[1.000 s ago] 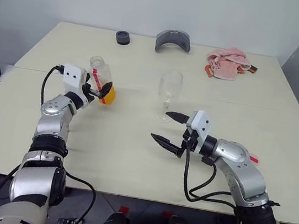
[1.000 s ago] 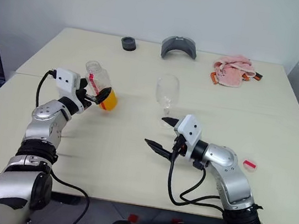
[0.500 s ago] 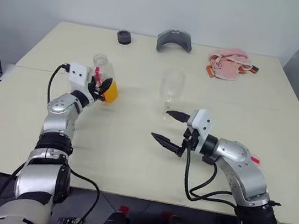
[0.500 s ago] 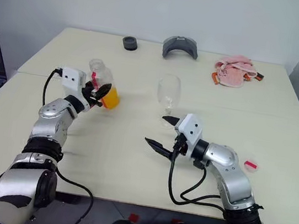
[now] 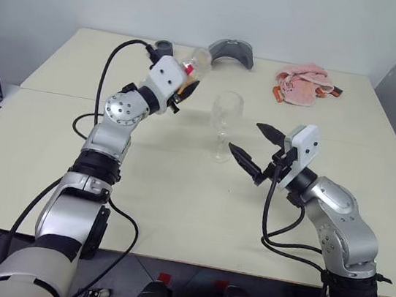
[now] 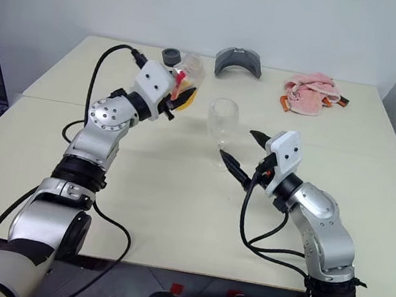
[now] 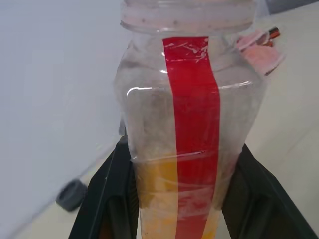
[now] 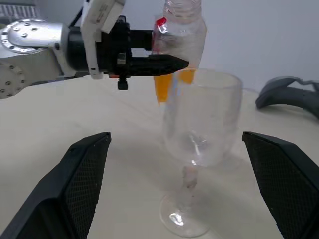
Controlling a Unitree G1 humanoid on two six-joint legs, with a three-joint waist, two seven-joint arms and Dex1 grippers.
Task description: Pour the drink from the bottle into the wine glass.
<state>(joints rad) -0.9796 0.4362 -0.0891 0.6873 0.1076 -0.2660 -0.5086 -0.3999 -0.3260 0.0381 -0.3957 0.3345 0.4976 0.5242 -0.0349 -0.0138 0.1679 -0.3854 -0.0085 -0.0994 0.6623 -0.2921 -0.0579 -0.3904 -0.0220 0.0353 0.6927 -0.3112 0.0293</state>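
Left hand clamped on the bottle — black fingers pressed against both sides of its lower body. Bottle held above the tabletop, tilted, mouth uncapped as seen in the right wrist view. The drink sits in the lower part of the bottle, orange-yellow; none has reached the neck.

Wine glass stands upright on the tabletop, just to the right of the bottle and apart from it. Bowl looks empty.

Right hand spread wide and holding nothing, its two fingers aimed at the glass, one to each side of the stem but not touching it.

Back edge of the tabletop: small dark ring, grey curved piece, pink cloth. All well apart from the work.

Step in hand, as I read it: carrying the bottle to the glass, pour not begun. Next move calls for bringing the mouth over the rim, then tipping further, slowly — narrow bowl, easy to overshoot. Right hand is probably placed to steady the stem.
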